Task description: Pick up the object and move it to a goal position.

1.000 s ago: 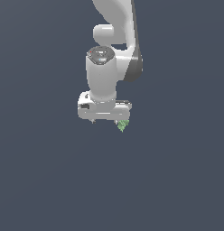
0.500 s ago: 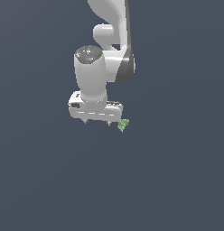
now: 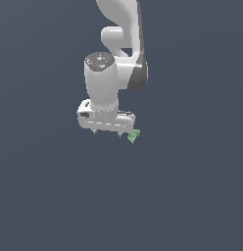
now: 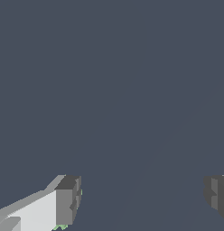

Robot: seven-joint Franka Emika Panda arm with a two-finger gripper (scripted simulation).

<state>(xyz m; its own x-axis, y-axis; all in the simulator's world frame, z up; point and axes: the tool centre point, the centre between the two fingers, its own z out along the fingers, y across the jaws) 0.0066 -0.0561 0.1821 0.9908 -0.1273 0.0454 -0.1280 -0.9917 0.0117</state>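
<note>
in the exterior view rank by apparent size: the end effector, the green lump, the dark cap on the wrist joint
1. End effector, the wide white block, largest.
2. Dark cap, clearly smaller.
3. Green lump, tiny, beside the end effector's edge.

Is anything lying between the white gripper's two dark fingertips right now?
No. In the wrist view the fingertips bracket only bare grey floor; the tiny light-green bumpy lump sits outside one finger.

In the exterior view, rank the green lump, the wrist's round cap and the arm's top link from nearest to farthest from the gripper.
From the gripper:
1. Green lump, right beside the fingers, on the exterior view's right.
2. Round cap, above, on the wrist.
3. Top link, at the frame's upper edge.
</note>
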